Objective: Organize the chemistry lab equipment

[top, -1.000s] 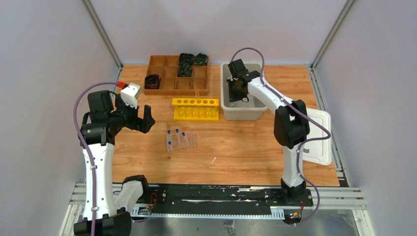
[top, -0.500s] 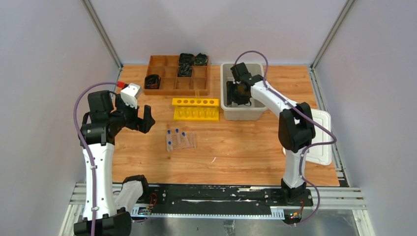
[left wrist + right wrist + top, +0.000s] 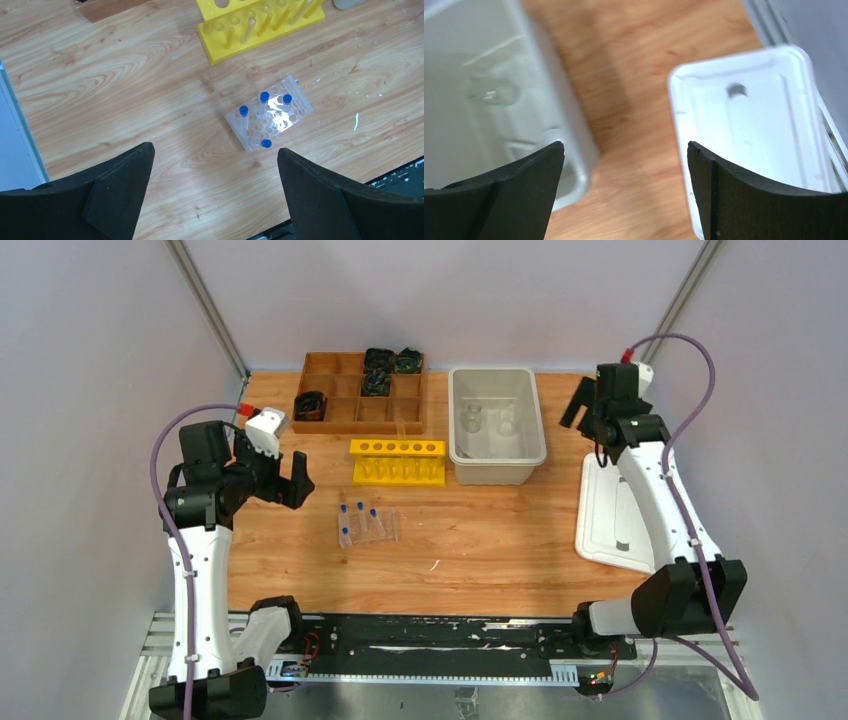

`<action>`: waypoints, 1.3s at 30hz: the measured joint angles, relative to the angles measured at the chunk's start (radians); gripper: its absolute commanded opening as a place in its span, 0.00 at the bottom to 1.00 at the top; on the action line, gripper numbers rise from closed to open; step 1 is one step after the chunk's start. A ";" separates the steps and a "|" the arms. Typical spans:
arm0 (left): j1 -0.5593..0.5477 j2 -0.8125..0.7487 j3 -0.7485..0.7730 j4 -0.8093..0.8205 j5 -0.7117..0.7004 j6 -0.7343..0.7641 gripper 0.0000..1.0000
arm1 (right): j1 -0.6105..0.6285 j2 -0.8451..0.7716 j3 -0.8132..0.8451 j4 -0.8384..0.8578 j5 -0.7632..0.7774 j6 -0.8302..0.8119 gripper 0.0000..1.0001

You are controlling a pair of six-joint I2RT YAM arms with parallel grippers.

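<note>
A: Jaws?
B: We saw left jaws and right jaws spread, empty (right over the gap between grey bin [image 3: 564,110] and white lid [image 3: 764,125]).
A: Glassware?
B: Two glass vessels [image 3: 472,420] sat inside that bin, blue-capped tubes [image 3: 243,109] in a clear rack [image 3: 277,117] mid-tabletop [image 3: 125,100].

Wood-grain tabletop [image 3: 480,540] boxed in by plain pale grey walls [image 3: 440,290], metal corner posts [image 3: 205,305], aluminium rail [image 3: 680,652] at near edge, lighting seemingly even.

Right tool [image 3: 625,146] has opened and swung from the bin [image 3: 497,472] toward the lid [image 3: 608,525].
</note>
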 measured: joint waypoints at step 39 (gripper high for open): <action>0.000 0.005 0.001 0.000 0.060 0.013 0.98 | -0.257 0.404 -0.273 0.084 -0.127 0.074 0.00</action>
